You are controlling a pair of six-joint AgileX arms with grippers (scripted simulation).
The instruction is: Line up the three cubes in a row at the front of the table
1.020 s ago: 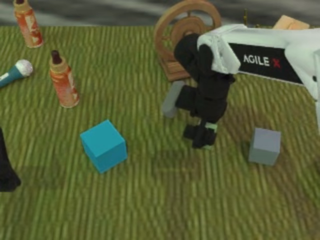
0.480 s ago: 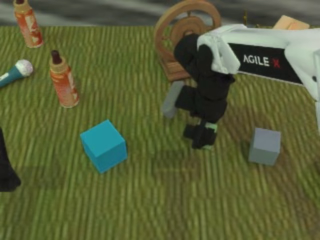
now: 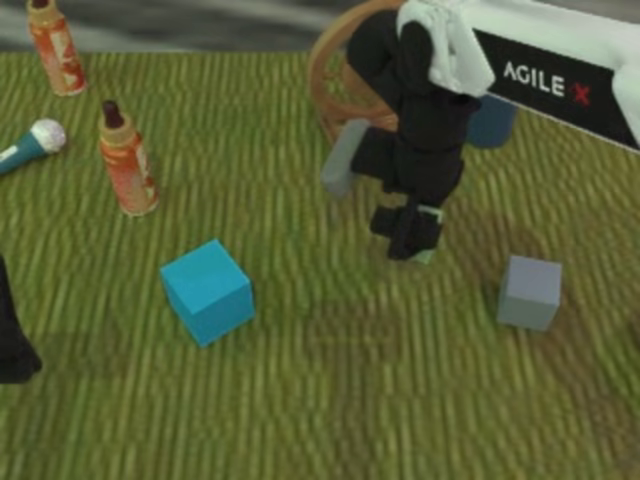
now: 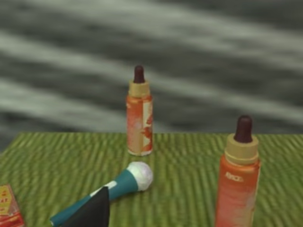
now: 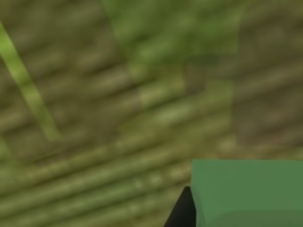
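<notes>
The right gripper (image 3: 412, 238) was seen above the middle of the table (image 3: 330, 400), pointing down from the white arm reaching in from the top view's right. It was closed on the small light green cube (image 3: 428, 248), of which only a sliver showed between the black fingers in the top view. In the right wrist view the green cube (image 5: 246, 193) was seen close up against a dark finger, with the striped table surface blurred behind it, so the cube appeared held clear of the table.

The large cyan-blue cube (image 3: 207, 291) was sat on the table left of centre, well apart from the gripper. The pale grey-blue cube (image 3: 530, 292) was sat to the right, near the gripper but not touching it.

The left arm (image 3: 12, 335) was parked at the table's left edge; its gripper state could not be told.

Two orange bottles (image 3: 127, 160) (image 3: 55, 45) and a teal microphone (image 3: 30, 145) were placed at the back left. A wooden wheel-shaped object (image 3: 335, 85) was partly hidden behind the right arm.
</notes>
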